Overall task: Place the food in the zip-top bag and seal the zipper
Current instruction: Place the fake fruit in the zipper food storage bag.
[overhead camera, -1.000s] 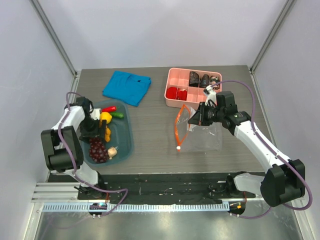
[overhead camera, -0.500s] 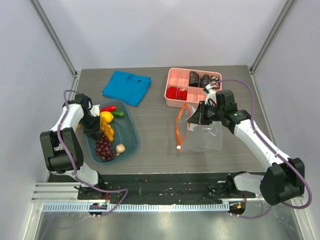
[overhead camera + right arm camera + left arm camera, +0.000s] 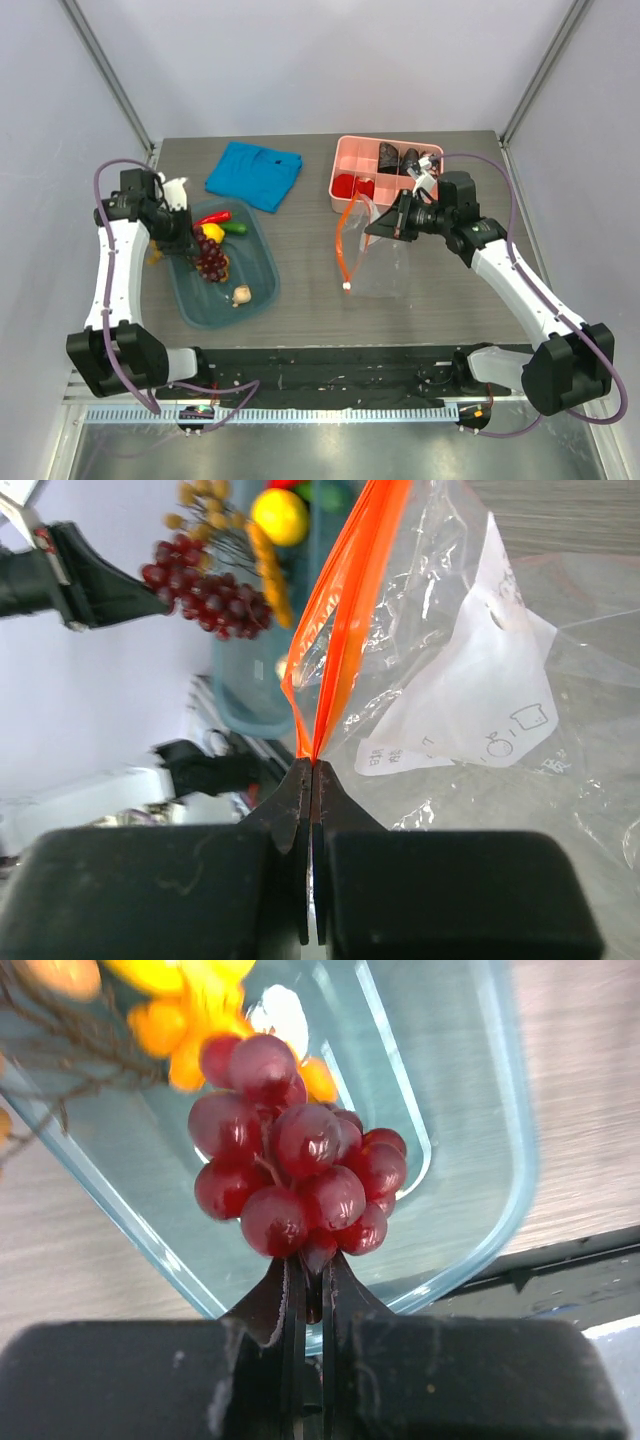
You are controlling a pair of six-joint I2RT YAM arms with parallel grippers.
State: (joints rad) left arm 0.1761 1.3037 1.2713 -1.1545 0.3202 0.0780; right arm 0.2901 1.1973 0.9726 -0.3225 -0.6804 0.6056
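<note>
A: What have the left fingers got?

B: The grape bunch — pinched at its stem end, the two fingers almost together with only the stem between them. The bunch is held up over the teal tub; the right wrist view shows it raised above the rim.

A: And the rest of the food?

B: It is in the tub, on the left side of the table. The yellow pepper, red chili and green vegetable sit at the far end, and the garlic bulb lies toward the near end. Orange pieces show just beyond the grapes, blurred. I cannot tell whether they touch the bunch.

A: Where is the bag?

B: The zip-top bag is right of centre, well apart from the tub. The right fingers are clamped tight on the zipper partway along, with no gap between them. The strip's two sides part just beyond the tips, and the pouch trails down onto the table. The white slider tab sits at the strip's near end.

A: Anything else?

B: A pink divided box stands just behind the right fingers, and a blue cloth lies beyond the tub.
</note>
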